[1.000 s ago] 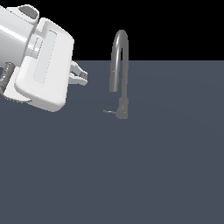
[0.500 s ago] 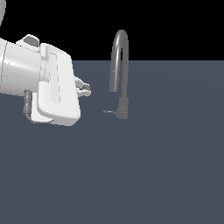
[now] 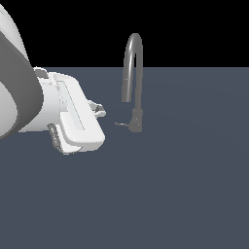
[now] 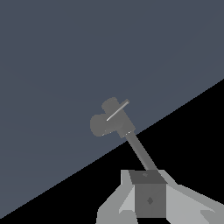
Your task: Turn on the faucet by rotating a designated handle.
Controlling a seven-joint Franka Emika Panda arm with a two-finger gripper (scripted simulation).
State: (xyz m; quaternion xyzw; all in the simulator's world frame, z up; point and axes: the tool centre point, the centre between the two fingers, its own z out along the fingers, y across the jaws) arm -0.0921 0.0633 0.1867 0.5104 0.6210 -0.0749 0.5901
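Observation:
The grey gooseneck faucet (image 3: pixel 133 73) stands on the dark surface, its arched spout rising from a short thick base. The handle (image 3: pixel 121 124), a thin short rod, sticks out of the base toward the exterior view's left. My gripper (image 3: pixel 99 109) is to the left of the handle at about its height, apart from it, with its fingers together and nothing held. In the wrist view the faucet (image 4: pixel 109 123) shows from the side with the handle (image 4: pixel 117 110) across it, ahead of my gripper (image 4: pixel 149 194).
The white arm and hand body (image 3: pixel 68 116) fill the exterior view's left side. The flat dark grey surface (image 3: pixel 185 185) runs under the faucet and ends at a far edge against black.
My gripper has come down and slightly to the exterior view's right, closer to the handle. The faucet and handle have not moved.

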